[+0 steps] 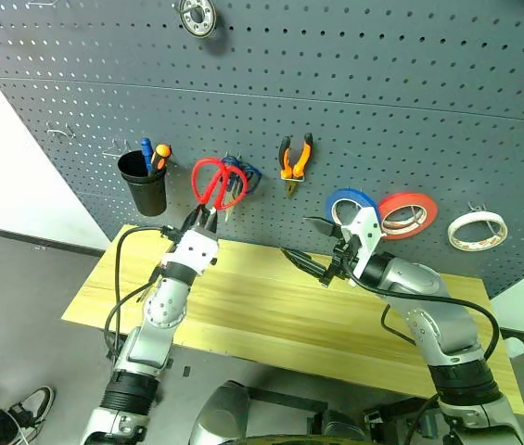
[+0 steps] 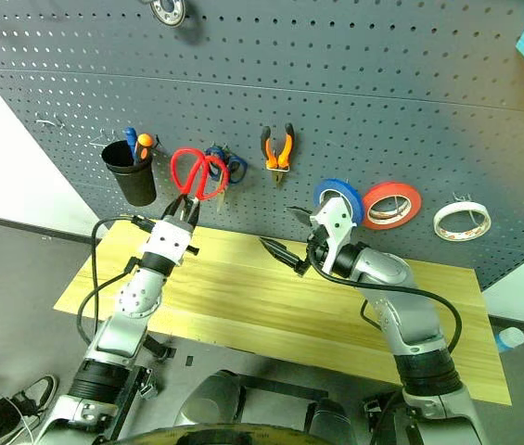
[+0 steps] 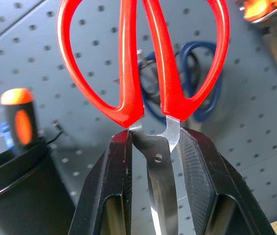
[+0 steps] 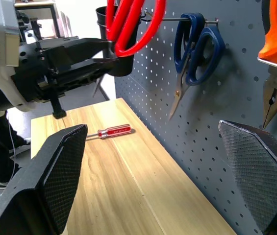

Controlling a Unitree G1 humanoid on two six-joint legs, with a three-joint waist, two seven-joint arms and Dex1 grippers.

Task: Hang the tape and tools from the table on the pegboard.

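Against the dark grey pegboard (image 1: 354, 83), at about ten o'clock in the head view, the left gripper (image 1: 202, 218) holds the red-handled scissors (image 1: 217, 183) upright, its two black fingers (image 3: 111, 186) clamped on the steel blades just below the pivot, with the red loops raised in front of the board. Just behind those loops, at their three o'clock, the blue-handled scissors (image 4: 194, 44) hang from a wire hook (image 4: 177, 19). At nine o'clock from the red scissors stands a black cup (image 1: 145, 183) fixed to the board, holding a blue-handled and an orange-handled screwdriver (image 3: 21, 120). The orange-and-black pliers (image 1: 295, 159) hang on the board at twelve o'clock from the scene's centre, points down. Toward three o'clock along the board come a blue roll of tape (image 1: 347, 204), a red-orange roll (image 1: 408, 213), and then the whitish-cream tape (image 1: 477, 230), each hanging on the board. The right gripper (image 1: 315, 246) hovers over the light wood table (image 1: 271, 315) near the centre, its fingers (image 4: 55, 176) spread wide apart and holding nothing, pointing toward the left arm. On the tabletop, close to the board's foot and below the left gripper, lies the slim red-handled screwdriver (image 4: 113, 131) flat on the planks.
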